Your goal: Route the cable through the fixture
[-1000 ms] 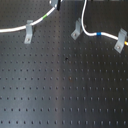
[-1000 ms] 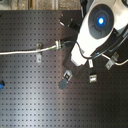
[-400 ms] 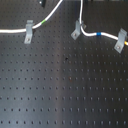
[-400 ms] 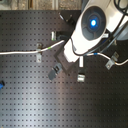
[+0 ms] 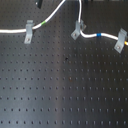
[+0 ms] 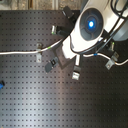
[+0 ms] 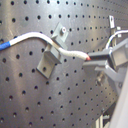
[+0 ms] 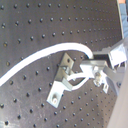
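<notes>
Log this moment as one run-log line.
phase: routing | gripper: shut on cable | cable: lies across clip in the first wrist view | board: black perforated plate | three clips in the first exterior view

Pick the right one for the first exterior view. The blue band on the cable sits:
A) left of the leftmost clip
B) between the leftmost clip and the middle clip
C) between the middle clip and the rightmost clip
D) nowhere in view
C: in the first exterior view the blue band lies on the cable between the middle clip and the rightmost clip.
</notes>
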Controlling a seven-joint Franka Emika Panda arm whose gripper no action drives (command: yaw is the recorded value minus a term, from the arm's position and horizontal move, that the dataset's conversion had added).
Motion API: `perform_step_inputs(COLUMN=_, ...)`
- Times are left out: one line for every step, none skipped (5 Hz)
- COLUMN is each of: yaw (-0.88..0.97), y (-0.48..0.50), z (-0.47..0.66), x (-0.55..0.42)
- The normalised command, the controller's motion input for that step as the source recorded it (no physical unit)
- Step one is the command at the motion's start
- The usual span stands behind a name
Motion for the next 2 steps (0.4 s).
perform_step_inputs(yaw=0.12, y=0.088, z=0.28, x=0.144)
perform_step_inputs(yaw=0.05, y=0.019, z=0.19, x=0.033)
